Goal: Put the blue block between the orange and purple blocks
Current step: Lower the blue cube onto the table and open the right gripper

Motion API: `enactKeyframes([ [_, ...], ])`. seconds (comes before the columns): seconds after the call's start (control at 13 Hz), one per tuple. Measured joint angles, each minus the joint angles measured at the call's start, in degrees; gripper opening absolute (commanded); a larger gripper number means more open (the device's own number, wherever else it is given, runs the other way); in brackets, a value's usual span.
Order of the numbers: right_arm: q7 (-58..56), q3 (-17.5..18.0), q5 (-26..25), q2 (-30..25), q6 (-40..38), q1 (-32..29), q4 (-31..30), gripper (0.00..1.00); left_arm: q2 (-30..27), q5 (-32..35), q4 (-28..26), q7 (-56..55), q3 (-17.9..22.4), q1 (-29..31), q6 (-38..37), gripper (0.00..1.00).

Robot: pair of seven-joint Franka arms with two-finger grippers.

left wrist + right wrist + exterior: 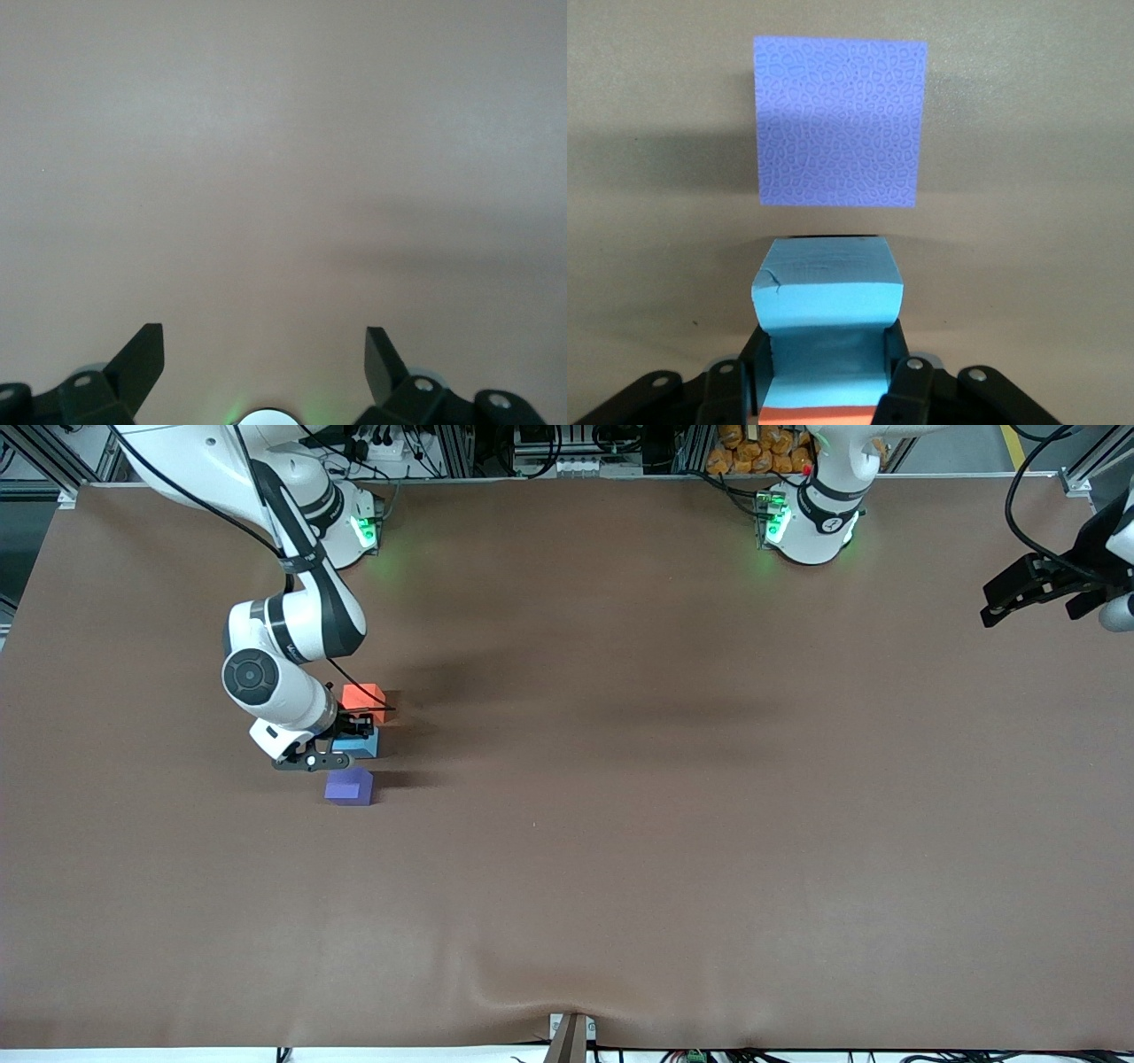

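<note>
Sky-blue block [826,297], pinched by the right gripper [347,746], already sits between the orange block [365,700] and purple block [349,786], needing only release, while the left gripper [264,367] waits spread apart.

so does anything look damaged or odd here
The blue block is pinched in the right gripper, its sides squeezed inward, with a small crack near one top edge. The purple block and orange block look fine.
</note>
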Motion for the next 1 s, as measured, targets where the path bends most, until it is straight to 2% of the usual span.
enactKeyframes([
  [0.31,0.06,0.04,0.01,0.78,0.78,0.03,-0.08,0.00,0.32,0.00,-0.03,0.00,-0.46,-0.90,0.42,1.00],
  [0.38,0.08,0.03,0.01,0.78,0.80,0.03,-0.08,0.04,0.40,0.00,-0.05,0.00,-0.62,-0.93,0.42,1.00],
  [0.46,0.16,0.03,0.01,0.78,0.83,0.03,-0.08,0.38,0.54,0.00,-0.08,0.02,-0.86,-0.93,0.42,1.00],
  [0.54,0.42,0.03,0.04,0.78,0.83,0.03,-0.08,0.99,0.70,0.00,-0.09,0.02,-1.24,-0.94,0.43,1.00],
  [0.77,2.48,0.06,0.08,0.79,0.64,0.04,0.22,1.00,0.90,0.00,-0.10,0.02,-2.13,-0.95,0.46,1.00],
  [1.0,4.64,0.24,0.09,0.71,-7.37,0.18,6.53,1.00,0.91,0.00,-0.11,0.02,-2.32,-0.92,0.48,1.00],
])
